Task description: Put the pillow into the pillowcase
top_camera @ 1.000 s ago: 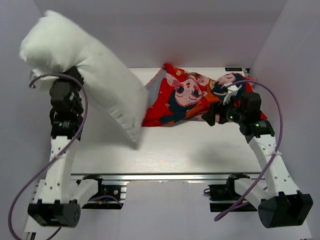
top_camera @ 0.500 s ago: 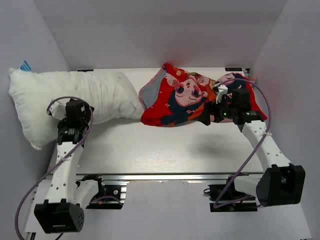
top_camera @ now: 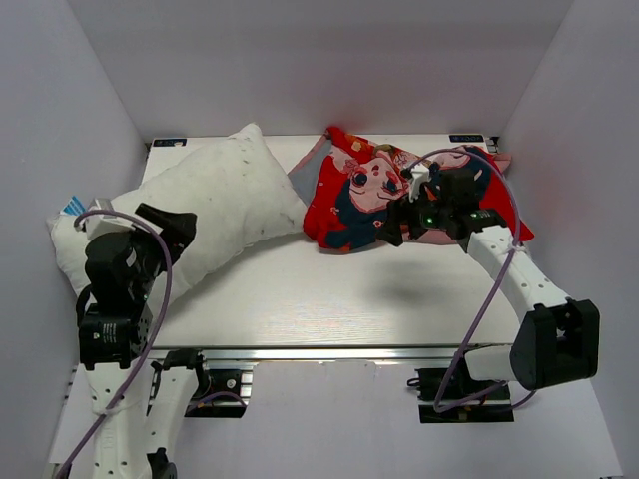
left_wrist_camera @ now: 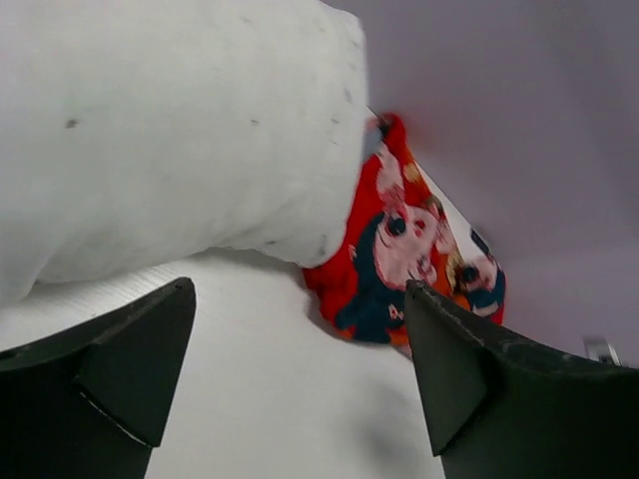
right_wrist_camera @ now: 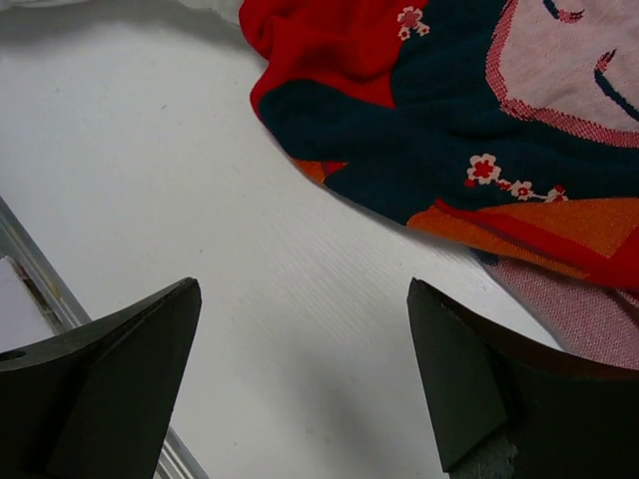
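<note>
White fabric with a few small dark specks is seen across the left half of the bench (top_camera: 329,299). The pillow (top_camera: 205,215) is laid slantwise, with one corner pointed at the far edge near its middle and the opposite end hung over the left edge. A small blue tag (top_camera: 72,206) is seen at that overhanging end. The pillow is not inside anything; all of it is exposed.

The pillowcase (top_camera: 364,195) is crumpled along the right half of the far edge, reaching towards the far right corner, with the printed faces turned upward. A paler flap is shown at its left end, just beside the pillow's right corner; whether the two are touching cannot be told.

The left gripper (top_camera: 172,232) is held by the bench's left edge, at the near left part of the pillow. Its jaws are spread wide and nothing is clasped. In the left wrist view, bare bench is seen between the fingers (left_wrist_camera: 140,369), with the pillow beyond them.

The right gripper (top_camera: 399,222) is held at the near side of the pillowcase. Its jaws are likewise spread wide and empty. In the right wrist view, dark blue and orange cloth is seen ahead of the fingers (right_wrist_camera: 120,379), with none of it pinched.
</note>
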Controlling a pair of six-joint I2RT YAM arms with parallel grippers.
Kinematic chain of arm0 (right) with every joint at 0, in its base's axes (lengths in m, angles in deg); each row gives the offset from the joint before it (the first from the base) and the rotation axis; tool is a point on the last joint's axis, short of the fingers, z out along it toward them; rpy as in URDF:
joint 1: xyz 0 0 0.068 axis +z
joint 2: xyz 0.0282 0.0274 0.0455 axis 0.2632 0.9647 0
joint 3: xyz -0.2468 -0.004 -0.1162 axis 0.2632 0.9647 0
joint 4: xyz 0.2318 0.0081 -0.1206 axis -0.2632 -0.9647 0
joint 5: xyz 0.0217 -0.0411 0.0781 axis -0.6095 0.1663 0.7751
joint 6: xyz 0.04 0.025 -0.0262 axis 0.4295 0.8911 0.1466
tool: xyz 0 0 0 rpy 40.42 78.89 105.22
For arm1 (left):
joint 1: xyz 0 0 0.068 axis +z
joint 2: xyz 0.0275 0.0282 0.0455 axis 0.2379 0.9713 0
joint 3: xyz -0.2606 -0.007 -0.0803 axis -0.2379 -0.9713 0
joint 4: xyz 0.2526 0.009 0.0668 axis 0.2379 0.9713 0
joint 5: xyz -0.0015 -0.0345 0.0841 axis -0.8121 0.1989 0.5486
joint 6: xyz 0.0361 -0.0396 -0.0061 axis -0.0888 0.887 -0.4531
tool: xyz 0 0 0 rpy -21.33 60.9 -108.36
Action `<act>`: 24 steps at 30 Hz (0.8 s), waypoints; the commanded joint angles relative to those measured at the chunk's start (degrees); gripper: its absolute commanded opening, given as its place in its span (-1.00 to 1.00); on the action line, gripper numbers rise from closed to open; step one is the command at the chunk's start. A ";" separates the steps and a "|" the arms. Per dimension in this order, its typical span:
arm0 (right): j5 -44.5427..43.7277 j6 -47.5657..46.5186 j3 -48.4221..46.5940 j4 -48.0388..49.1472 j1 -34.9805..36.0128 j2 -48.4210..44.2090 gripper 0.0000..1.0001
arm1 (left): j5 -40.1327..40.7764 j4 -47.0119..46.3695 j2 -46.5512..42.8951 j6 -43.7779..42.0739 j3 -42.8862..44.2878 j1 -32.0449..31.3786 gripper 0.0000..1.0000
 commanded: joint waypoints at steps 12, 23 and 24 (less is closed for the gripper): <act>-11.51 30.70 -12.23 9.27 12.31 14.35 0.73 | -19.15 -24.72 23.52 -10.00 -5.54 -9.90 0.96; -14.06 33.96 -25.51 11.46 17.77 33.86 0.57 | 13.53 -20.31 47.46 -15.21 3.35 -26.89 0.96; -14.14 33.18 -26.39 11.81 18.47 34.91 0.53 | 15.13 -20.49 48.52 -15.21 4.48 -26.81 0.96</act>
